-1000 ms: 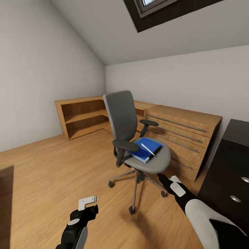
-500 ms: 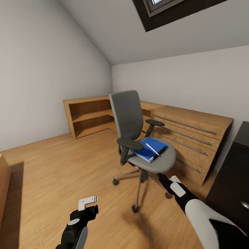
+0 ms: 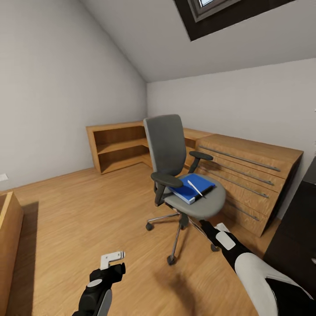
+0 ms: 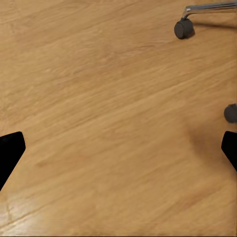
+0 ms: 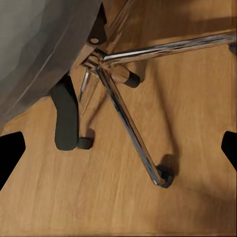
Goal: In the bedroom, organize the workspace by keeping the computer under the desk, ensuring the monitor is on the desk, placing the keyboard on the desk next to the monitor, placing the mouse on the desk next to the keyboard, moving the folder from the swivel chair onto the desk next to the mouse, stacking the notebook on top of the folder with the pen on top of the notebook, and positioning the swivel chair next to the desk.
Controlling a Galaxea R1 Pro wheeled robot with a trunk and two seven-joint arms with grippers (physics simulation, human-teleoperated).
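Right now the blue folder (image 3: 191,188) lies flat on the seat of the swivel chair (image 3: 199,202), and a thin white pen (image 3: 195,188) lies on top of it. I cannot tell if a notebook sits between them.

The chair stands on the wood floor (image 3: 87,206). Behind the chair are a low wooden shelf (image 3: 115,147) and a wooden drawer chest (image 3: 245,175). A black cabinet (image 3: 294,237) stands to the side of the chair, past the drawers.

The right gripper (image 3: 218,229) hangs low, just beside the chair's legs and under the seat edge. In the right wrist view the shiny legs (image 5: 129,123) and a wheel (image 5: 165,176) look close, and the two finger tips sit far apart, so it is open and holds nothing. The left gripper (image 3: 111,258) is well apart from the chair, over bare floor. Its tips are far apart too, so it is open and empty.

I think a few things could go wrong. The right arm could bump a leg, and the chair rolls easily. The pen is loose, so a shake or a tilt could make it slide off the folder.
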